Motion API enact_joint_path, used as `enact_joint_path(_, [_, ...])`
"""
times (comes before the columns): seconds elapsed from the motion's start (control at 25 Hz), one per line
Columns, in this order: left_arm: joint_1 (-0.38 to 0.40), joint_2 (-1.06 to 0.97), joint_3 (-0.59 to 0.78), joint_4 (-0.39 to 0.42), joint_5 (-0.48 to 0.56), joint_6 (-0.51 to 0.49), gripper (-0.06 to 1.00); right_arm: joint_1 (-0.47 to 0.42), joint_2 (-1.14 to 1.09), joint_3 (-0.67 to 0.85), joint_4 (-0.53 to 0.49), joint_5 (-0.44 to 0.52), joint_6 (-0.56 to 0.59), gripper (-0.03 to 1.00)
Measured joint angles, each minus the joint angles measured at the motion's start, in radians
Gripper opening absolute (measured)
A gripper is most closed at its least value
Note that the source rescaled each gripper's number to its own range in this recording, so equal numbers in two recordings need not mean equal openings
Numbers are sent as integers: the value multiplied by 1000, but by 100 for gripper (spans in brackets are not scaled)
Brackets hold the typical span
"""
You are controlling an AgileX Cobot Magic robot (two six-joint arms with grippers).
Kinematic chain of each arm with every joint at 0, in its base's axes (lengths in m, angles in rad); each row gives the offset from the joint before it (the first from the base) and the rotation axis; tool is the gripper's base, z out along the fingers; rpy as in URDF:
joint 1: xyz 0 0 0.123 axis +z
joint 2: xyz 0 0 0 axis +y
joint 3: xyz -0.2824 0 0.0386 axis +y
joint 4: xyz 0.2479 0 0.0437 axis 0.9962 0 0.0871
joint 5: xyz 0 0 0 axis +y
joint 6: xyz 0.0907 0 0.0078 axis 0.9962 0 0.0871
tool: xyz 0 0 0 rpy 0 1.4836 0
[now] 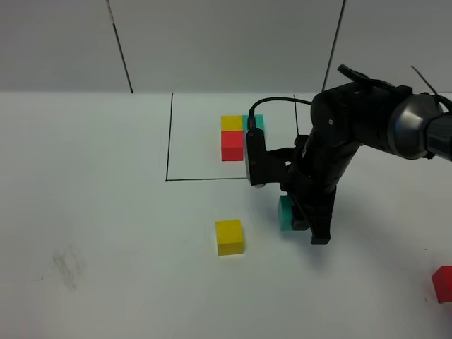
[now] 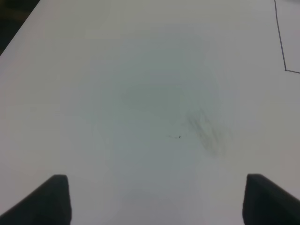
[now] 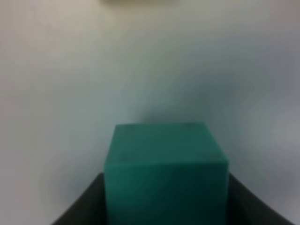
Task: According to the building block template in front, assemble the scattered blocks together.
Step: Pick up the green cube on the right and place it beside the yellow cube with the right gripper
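Teal cube [image 3: 164, 173] is sitting clamped between the fingers of the right hand [image 1: 299, 223], low against the white surface [image 1: 106, 233]. Yellow cube [image 1: 229, 236] is lying near that hand's left side, and red cube [image 1: 443, 284] is lying well apart off its right. Beyond the hand, the black-framed template [image 1: 233, 138] is resting. Left hand [image 2: 157, 201] is hovering with its fingers spread apart above a grey smudge [image 2: 206, 133].

Yellow cube [image 1: 229, 236], teal cube [image 1: 285, 212], red cube [image 1: 443, 284], on white table [image 1: 106, 233].
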Motion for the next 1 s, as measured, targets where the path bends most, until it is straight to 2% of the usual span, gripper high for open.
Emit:
enact_joint_path(0.28, [0,0,0,0,0,0,64,52,41,-39,0,-7,-47,1])
enact_joint_path(0.6, [0,0,0,0,0,0,64,75,103,-108,-3,20,-29,1])
enact_joint_path(1.0, [0,0,0,0,0,-2,64,83,107,-112,-3,48,-2,1])
